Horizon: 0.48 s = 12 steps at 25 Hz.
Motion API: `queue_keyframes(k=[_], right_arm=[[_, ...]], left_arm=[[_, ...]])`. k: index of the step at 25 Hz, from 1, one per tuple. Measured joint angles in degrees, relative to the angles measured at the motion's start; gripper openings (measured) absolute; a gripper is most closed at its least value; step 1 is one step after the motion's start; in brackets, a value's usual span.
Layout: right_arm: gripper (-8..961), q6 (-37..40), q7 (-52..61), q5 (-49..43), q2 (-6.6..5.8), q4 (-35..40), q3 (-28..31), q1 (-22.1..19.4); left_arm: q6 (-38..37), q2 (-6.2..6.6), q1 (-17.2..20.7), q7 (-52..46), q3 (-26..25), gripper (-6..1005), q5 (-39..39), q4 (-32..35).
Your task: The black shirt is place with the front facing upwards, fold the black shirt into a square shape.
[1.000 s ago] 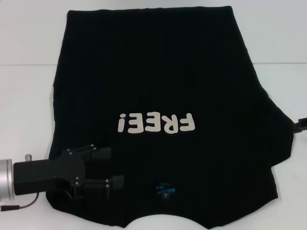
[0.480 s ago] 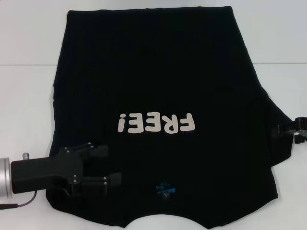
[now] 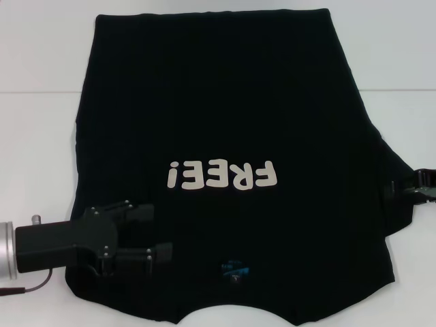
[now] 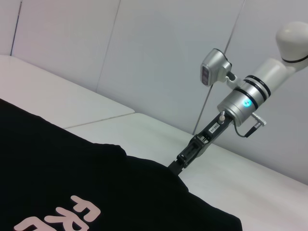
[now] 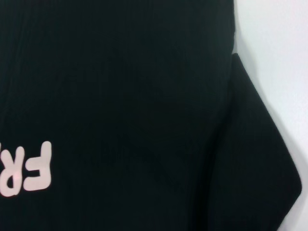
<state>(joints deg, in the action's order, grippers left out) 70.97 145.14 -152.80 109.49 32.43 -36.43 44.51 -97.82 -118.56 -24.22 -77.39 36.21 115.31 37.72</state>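
**Left sleeve folded in, right sleeve still out: the next fold belongs to my right arm**

The black shirt (image 3: 218,136) lies flat and face up on the white table (image 3: 41,136), its long axis running twelve to six in my head view; the hem sits at twelve, the collar with its small blue neck label (image 3: 234,270) at six, nearest my body, so the white lettering (image 3: 223,176) reads upside down to me.

My left gripper (image 3: 139,240) hovers over the shoulder area at about seven o'clock on the cloth, pointing toward three; its two fingers stand apart with nothing between them, and I judge it free of the fabric, though I cannot tell whether the lower finger brushes it; the cloth's edge on that side runs fairly straight from twelve down to seven, which I read as the sleeve already turned inward.

My right gripper (image 3: 417,185) shows only as a dark tip at the three-to-four o'clock edge, right at the tip of the right sleeve (image 3: 398,204), which still sticks out past the body line; whether its fingers are spread or pinched on the hem I cannot tell; the left wrist view shows the arm reaching down to the cloth edge, the fingertips hidden behind the fabric.

So the sleeve lies directly under my right gripper and far from the left; the fold should carry it toward nine o'clock, across the long axis.
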Motion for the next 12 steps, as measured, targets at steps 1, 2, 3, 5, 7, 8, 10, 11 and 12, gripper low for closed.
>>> queue_keyframes(k=[1,2,3,5,7,8,10,11,12], right_arm=[[784,-0.39,-0.03,0.00,0.10,0.07,-0.51,0.01],[779,-0.81,-0.05,0.00,0.19,0.19,-1.08,0.00],[775,-1.13,-0.08,0.02,0.27,0.34,-1.61,-0.02],[767,-1.33,-0.09,0.12,0.40,0.71,-2.03,-0.09],[759,-1.32,-0.10,0.15,0.45,0.94,-2.09,-0.12],[755,-1.31,-0.10,0.14,0.45,1.01,-2.09,-0.12],[655,-1.23,-0.11,0.07,0.46,1.02,-2.09,-0.06],[606,-1.20,-0.11,0.07,0.46,1.02,-2.11,-0.02],[556,-1.18,-0.12,0.06,0.46,1.03,-2.14,0.01]], left_arm=[[0.00,0.00,-0.01,-0.01,0.00,924,0.00,-0.01],[0.00,0.00,-0.02,-0.01,-0.10,923,-0.01,-0.01],[-0.01,0.01,-0.03,-0.02,-0.28,923,-0.02,-0.03],[-0.07,0.10,-0.04,-0.07,-0.66,921,-0.05,-0.07],[-0.19,0.19,-0.08,-0.16,-0.99,920,-0.06,-0.10],[-0.27,0.21,-0.10,-0.20,-1.14,919,-0.06,-0.10],[-0.40,0.24,-0.13,-0.22,-1.33,918,-0.05,-0.10],[-0.46,0.24,-0.13,-0.23,-1.37,917,-0.05,-0.10],[-0.47,0.25,-0.11,-0.23,-1.38,916,-0.04,-0.11]])
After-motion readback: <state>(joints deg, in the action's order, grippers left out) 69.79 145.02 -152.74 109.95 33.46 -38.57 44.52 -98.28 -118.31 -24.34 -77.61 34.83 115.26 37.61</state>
